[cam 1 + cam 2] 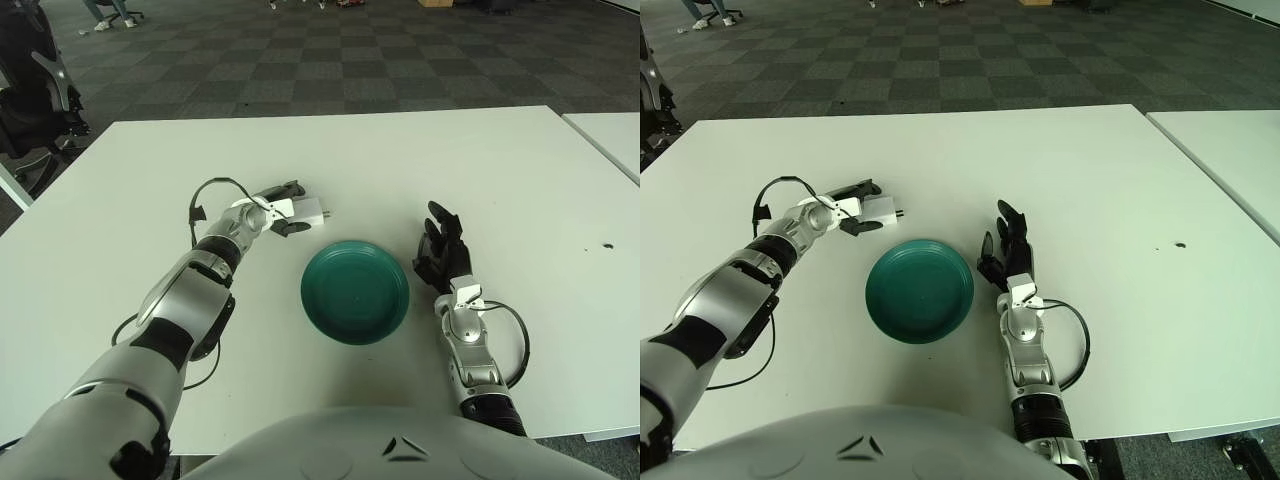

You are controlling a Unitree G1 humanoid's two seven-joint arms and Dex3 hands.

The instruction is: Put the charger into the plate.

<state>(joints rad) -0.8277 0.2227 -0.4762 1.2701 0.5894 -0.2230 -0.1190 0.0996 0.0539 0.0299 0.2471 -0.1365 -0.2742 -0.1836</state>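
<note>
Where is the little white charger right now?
The left hand's open fingers are around the charger on the table's left side, just beyond the green plate's far-left rim.

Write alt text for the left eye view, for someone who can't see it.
A robot's open left hand reaches around a white charger on a white table, just up and left of an empty green plate. Its right hand shows to the right of the plate, fingers open and holding nothing.
</note>
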